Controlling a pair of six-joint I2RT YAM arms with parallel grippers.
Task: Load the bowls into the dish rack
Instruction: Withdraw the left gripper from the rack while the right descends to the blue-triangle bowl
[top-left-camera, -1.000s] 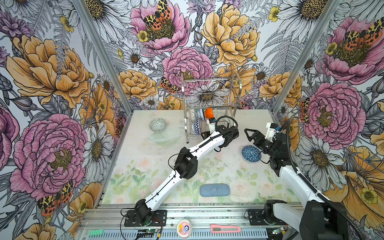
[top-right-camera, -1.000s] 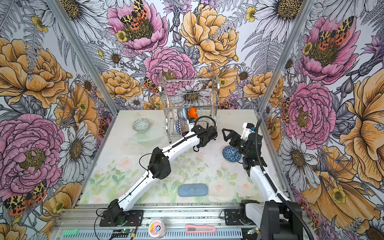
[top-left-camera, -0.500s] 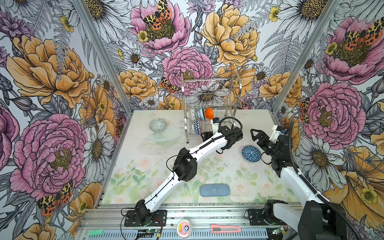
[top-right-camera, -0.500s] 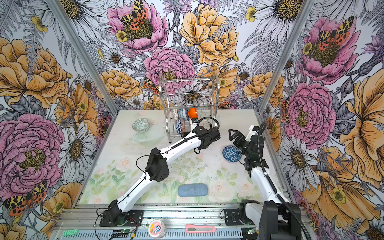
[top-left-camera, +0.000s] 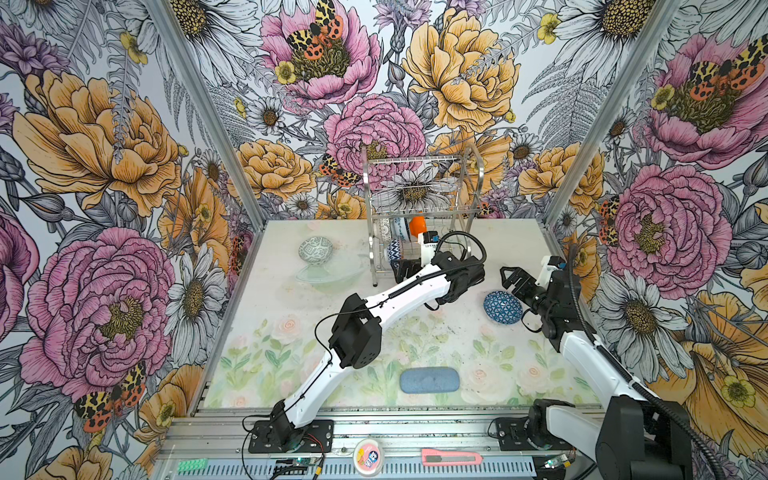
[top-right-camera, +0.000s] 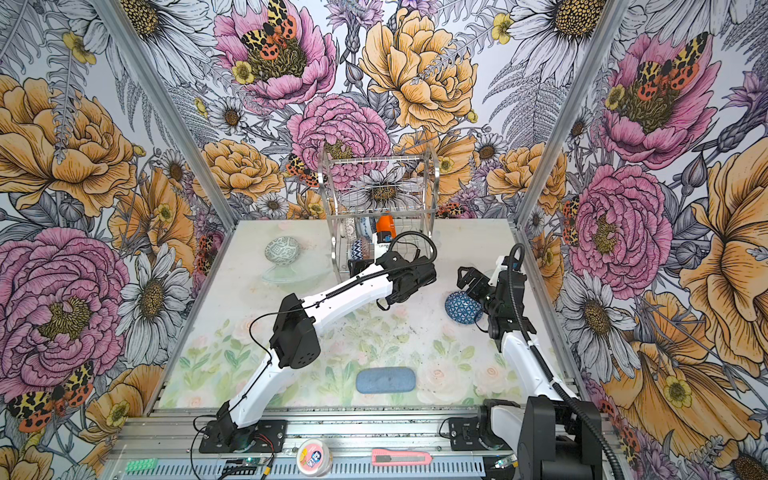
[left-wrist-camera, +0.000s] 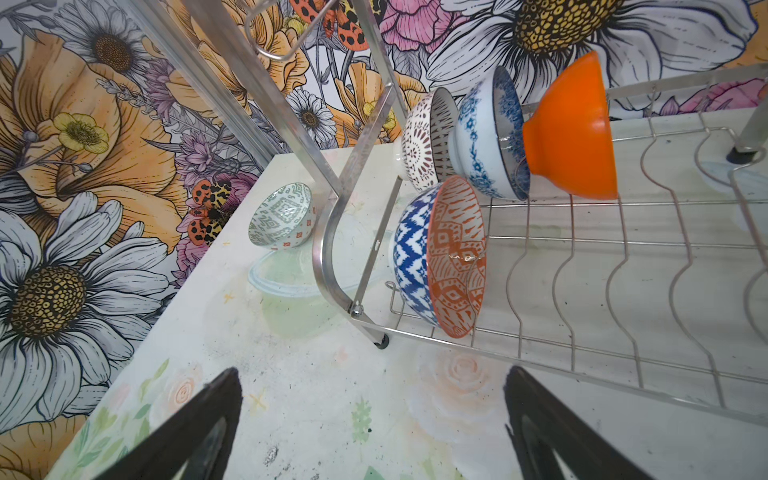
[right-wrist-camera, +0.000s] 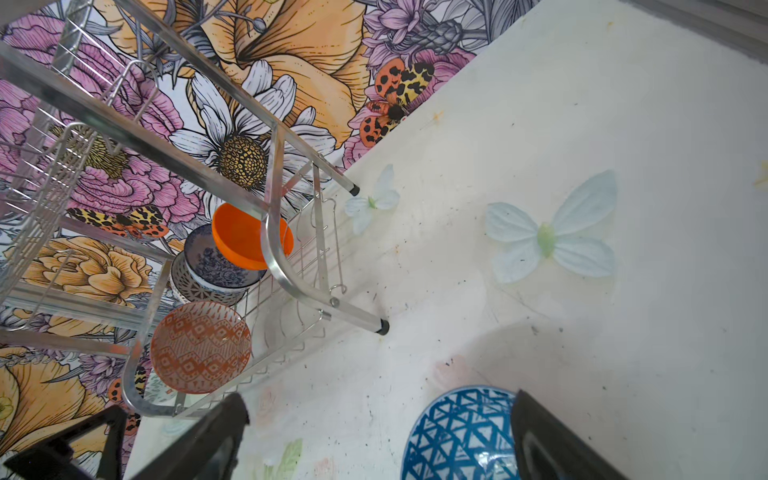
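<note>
Since a second ago the left gripper has spread its fingers and drawn back a little from the dish rack. The right gripper has shifted slightly away from the rack's right side.

The left arm stretches diagonally toward the rack with its elbow raised and its wrist level with the front of the lower tier. Its jaws stand wide apart with nothing between them. The orange-white geometric bowl stands on edge at the front left corner of the rack's lower tier, just beyond the left fingertips and clear of them.

The right arm rises to the right of the rack, its gripper angled down and toward the rack. Its jaws are also wide apart and clamp nothing. The dark-blue triangle-patterned bowl lies on the table to the right of the rack's front. In the right wrist view it sits low between the fingers and is partly hidden by one of them; whether that finger touches it cannot be told.

At the back of the rack's lower tier three bowls stand on edge in a row: the black-and-white lattice bowl, the blue floral bowl and the plain orange bowl. The grey-green patterned bowl lies tilted on the table left of the rack.
</note>
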